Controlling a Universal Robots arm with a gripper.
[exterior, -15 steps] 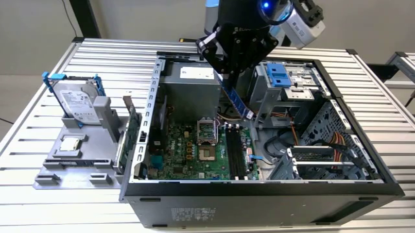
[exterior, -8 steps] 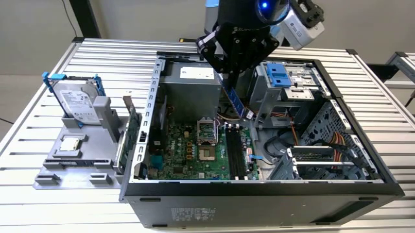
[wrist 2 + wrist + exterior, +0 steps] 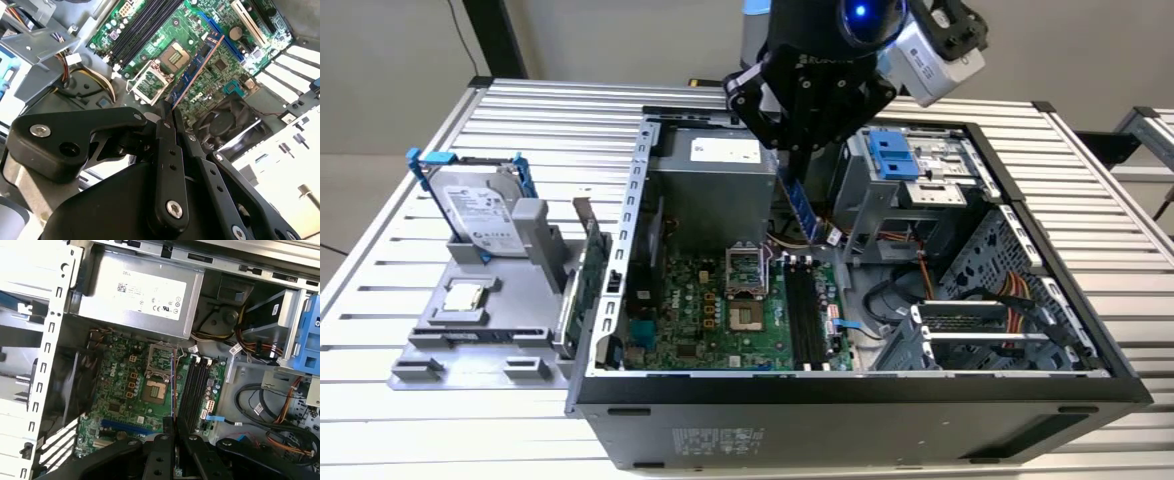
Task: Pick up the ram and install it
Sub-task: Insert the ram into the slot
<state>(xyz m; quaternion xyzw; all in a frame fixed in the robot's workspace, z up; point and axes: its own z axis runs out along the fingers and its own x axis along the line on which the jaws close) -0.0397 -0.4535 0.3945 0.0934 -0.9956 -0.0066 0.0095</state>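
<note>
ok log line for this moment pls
gripper: shut on ram | position: held above motherboard inside open case | ram: not yet seated in slots

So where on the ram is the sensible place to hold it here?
By one short end, pinching the two flat faces, coming from above. The gripper does so: the ram hangs as a thin stick, its long contact edge free above the motherboard.

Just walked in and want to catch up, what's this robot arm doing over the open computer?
The arm's tool is shut on the ram, a blue memory stick, and holds it above the open computer case. The stick hangs over the motherboard, near the black memory slots, and is not seated in a slot yet. A hard drive stands on the grey holder beside the case.
</note>
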